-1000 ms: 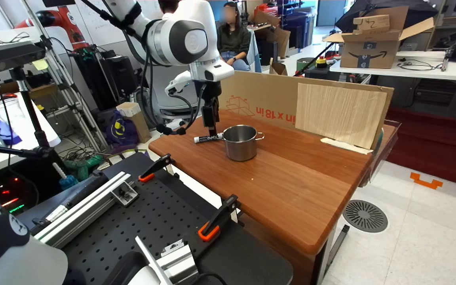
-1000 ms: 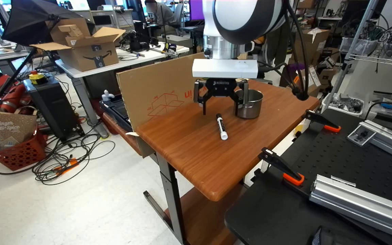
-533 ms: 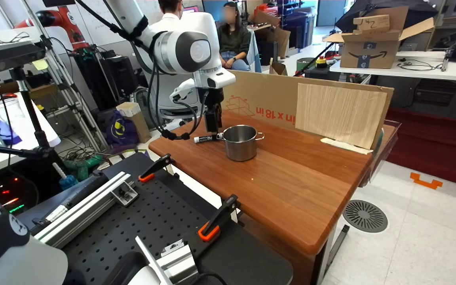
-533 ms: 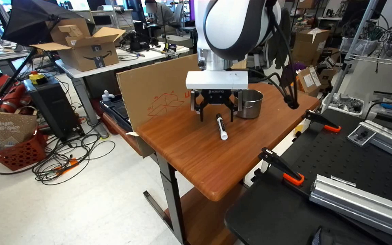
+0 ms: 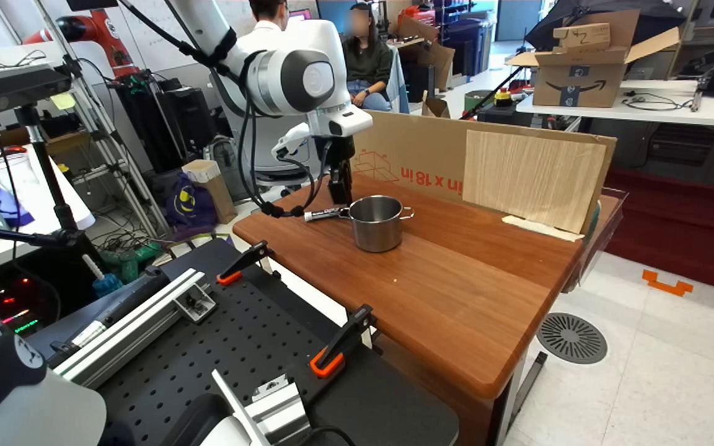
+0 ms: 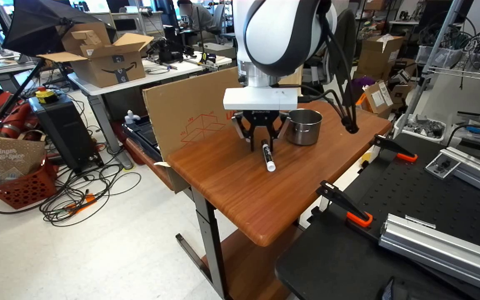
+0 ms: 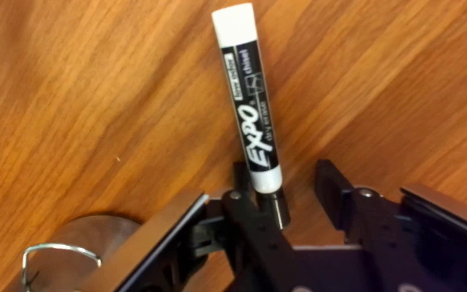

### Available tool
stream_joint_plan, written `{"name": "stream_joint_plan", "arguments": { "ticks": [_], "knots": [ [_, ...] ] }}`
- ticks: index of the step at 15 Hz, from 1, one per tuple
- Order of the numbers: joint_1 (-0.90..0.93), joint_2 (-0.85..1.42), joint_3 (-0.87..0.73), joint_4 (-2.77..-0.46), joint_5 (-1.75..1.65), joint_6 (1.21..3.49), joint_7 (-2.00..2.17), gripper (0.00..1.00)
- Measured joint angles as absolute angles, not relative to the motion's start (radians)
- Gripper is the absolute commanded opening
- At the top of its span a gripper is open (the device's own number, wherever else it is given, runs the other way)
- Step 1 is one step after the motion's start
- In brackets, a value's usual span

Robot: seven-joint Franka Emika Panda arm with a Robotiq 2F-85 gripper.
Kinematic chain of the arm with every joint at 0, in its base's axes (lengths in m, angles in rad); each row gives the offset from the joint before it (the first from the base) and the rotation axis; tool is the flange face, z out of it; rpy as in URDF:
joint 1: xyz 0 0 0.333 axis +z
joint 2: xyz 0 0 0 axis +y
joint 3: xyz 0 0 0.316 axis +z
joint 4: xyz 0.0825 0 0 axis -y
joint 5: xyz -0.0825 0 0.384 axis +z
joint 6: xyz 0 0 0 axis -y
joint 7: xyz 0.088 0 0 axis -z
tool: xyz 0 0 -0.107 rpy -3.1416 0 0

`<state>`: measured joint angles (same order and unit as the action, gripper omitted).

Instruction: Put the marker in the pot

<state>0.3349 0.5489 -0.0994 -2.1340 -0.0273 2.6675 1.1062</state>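
In the wrist view we see the marker lying on the tabletop with its dark end between the fingers and its white end pointing out ahead of them. Our gripper stands part-way spread, with nothing in its grasp that we can make out. The marker sits off centre: it is touching or just beside the finger nearer the pot, we cannot tell which, while a gap parts it from the opposite finger. We judge that the coming grasp turns on this: the marker's long axis runs nearly square to the line along which the fingers close, so they should pinch it across its thin width. With only one end between them, we expect the long free part could swing or droop on the lift. The pot stands near, out to the side, beyond that same nearer finger.
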Motion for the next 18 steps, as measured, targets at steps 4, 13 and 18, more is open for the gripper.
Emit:
{"name": "stream_joint_plan", "arguments": {
  "ticks": [4, 13, 18],
  "knots": [
    [0.34, 0.55, -0.104, -2.126, -0.044, 2.664, 1.111, 0.05],
    [0.366, 0.543, -0.103, -2.123, -0.077, 2.641, 1.112, 0.05],
    [0.421, 0.443, -0.104, -2.148, -0.154, 2.566, 1.132, 0.05]
  ]
}}
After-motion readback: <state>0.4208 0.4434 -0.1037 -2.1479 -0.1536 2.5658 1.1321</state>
